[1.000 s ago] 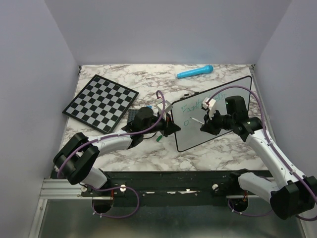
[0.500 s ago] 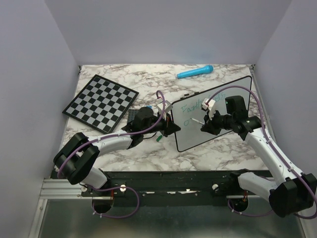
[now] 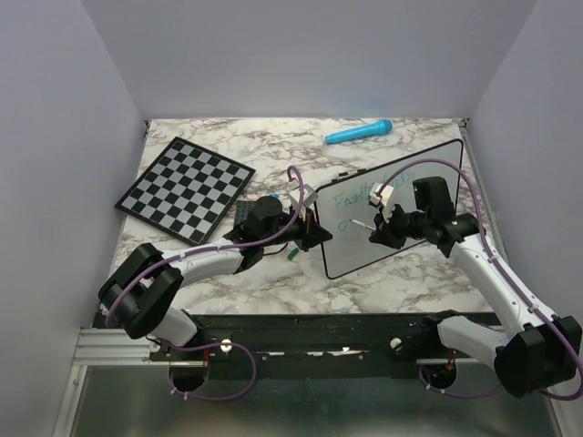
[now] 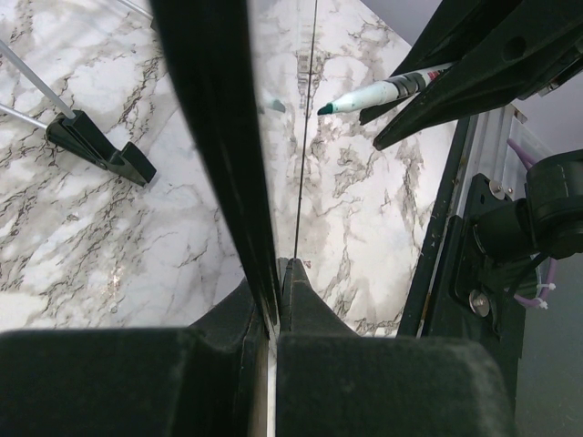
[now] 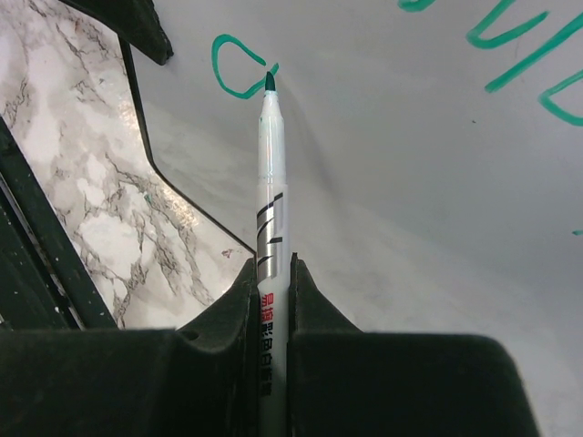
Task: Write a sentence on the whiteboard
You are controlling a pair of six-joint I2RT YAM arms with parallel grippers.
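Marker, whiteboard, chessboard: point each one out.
Marker (image 5: 271, 182): right wrist view, on its clear barrel.
Whiteboard (image 3: 351, 253): top external view, on the bare white surface near its lower edge.
Chessboard (image 3: 185, 188): top external view, on the middle of its squares.

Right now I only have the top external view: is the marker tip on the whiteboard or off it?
Observer: Right wrist view puts the marker tip at the open end of a green curl on the whiteboard; it looks in contact.
Operator: Is the hold straight?
Observer: The barrel runs straight out between the fingers of the right gripper.
Operator: And the left side?
Observer: Left wrist view shows the left gripper shut on the whiteboard's black frame.
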